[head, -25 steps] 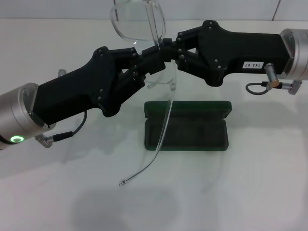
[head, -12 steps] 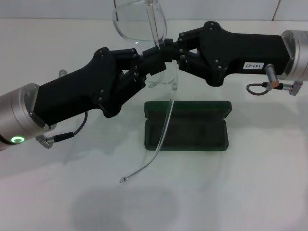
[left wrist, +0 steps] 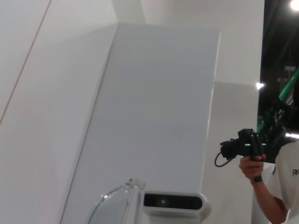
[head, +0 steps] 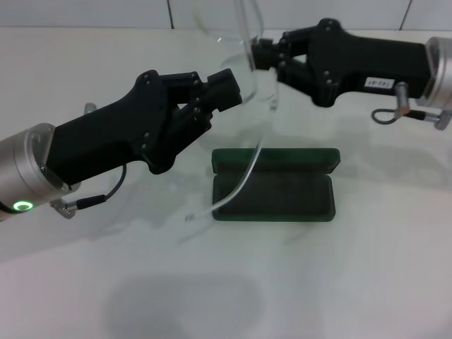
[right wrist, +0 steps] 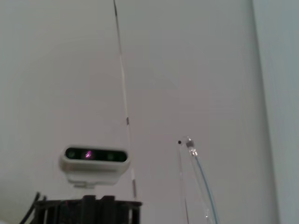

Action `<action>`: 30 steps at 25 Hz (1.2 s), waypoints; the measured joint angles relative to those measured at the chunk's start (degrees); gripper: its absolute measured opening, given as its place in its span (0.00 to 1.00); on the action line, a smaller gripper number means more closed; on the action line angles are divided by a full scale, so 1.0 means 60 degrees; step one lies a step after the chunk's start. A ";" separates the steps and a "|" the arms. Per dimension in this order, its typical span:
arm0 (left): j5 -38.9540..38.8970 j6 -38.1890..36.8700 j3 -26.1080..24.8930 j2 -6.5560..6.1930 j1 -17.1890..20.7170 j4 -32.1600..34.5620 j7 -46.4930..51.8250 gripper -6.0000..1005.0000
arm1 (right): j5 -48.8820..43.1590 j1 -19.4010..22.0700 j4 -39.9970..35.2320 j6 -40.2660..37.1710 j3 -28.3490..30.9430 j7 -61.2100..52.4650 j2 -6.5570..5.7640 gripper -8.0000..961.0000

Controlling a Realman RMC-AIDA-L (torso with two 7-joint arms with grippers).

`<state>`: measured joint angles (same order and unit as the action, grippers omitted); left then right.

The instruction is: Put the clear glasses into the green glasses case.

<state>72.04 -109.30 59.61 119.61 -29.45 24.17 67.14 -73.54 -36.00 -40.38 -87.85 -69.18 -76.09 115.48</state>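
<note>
The clear glasses [head: 244, 39] hang in the air above the table, and my right gripper [head: 260, 55] is shut on their frame. Their lenses reach past the top of the head view. One long thin arm [head: 244, 173] droops down across the left end of the green glasses case [head: 289, 201], which lies open on the white table. My left gripper [head: 227, 83] is nearly shut just left of the glasses, apart from them. A clear edge of the glasses [left wrist: 122, 200] shows in the left wrist view, and an arm tip [right wrist: 188, 143] shows in the right wrist view.
The white table [head: 367, 282] spreads around the case, with a white wall behind it. Both black forearms cross above the table's far half. A person holding a camera [left wrist: 250, 149] stands off to the side in the left wrist view.
My right gripper has carried the glasses to the right, away from the left gripper, which stayed in place. The drooping arm's tip swung toward the case's left end.
</note>
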 joint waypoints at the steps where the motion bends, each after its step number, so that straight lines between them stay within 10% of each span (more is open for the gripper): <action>1: -0.0006 -0.0002 -0.0016 0.0000 0.0001 0.0000 0.0011 0.09 | 0.0007 0.0078 -0.0020 -0.0026 0.0115 0.0064 0.0001 0.06; 30: 0.0979 -0.0394 0.0041 -0.0268 -0.0062 0.0117 -0.0034 0.09 | 0.2412 0.1031 -0.0045 -0.1042 0.1700 0.0890 0.0053 0.06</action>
<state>77.91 -111.67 59.86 118.01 -29.82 24.87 66.94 -59.07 -29.82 -40.65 -94.10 -58.98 -70.75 115.79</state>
